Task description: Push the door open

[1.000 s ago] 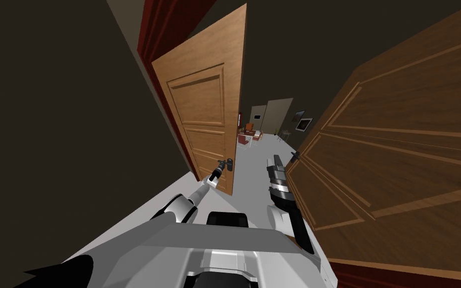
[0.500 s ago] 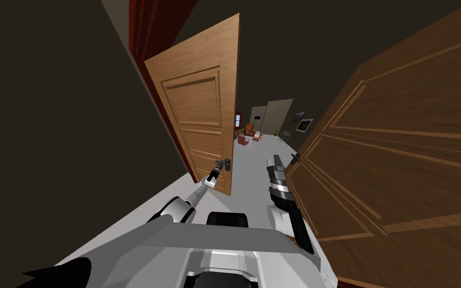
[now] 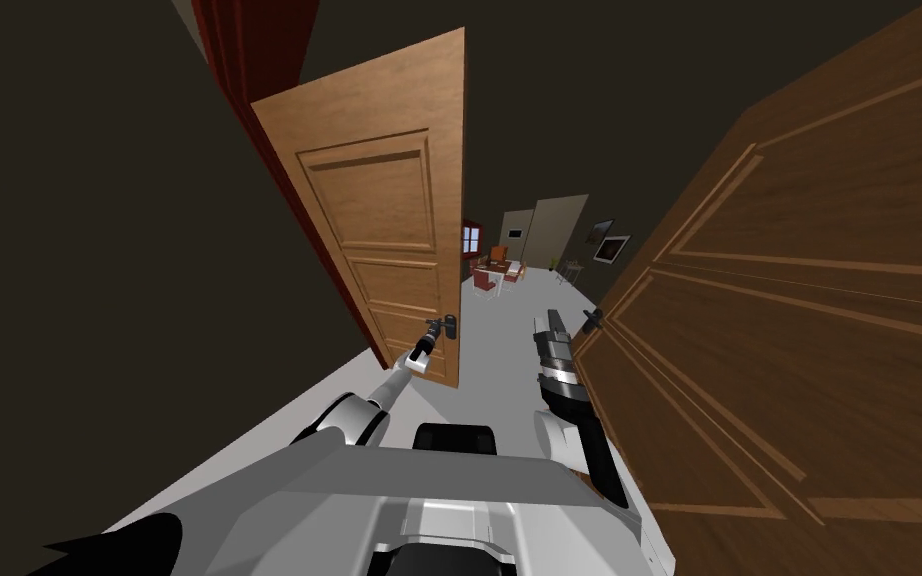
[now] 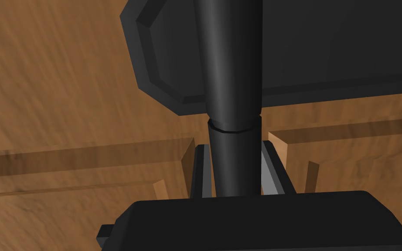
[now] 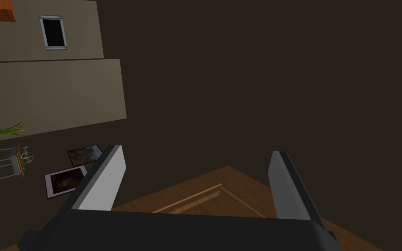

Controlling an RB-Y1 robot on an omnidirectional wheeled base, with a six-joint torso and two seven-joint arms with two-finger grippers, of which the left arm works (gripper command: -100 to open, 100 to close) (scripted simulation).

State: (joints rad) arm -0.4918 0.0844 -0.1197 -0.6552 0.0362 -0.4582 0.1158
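Left wrist view: the left gripper (image 4: 235, 150), its jaws pinching the dark lever handle (image 4: 233, 87) of the light wooden door (image 3: 389, 230). Head view: that door stands ajar ahead on the left, hinged on a dark red frame (image 3: 259, 40). The right gripper (image 5: 198, 152), jaws spread, hovers beside a darker wooden door (image 3: 799, 300) on the right.

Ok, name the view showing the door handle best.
Left wrist view: the dark handle is close, the left gripper shut on it. The head view shows it small at the left door's edge; the right wrist view faces the other door.
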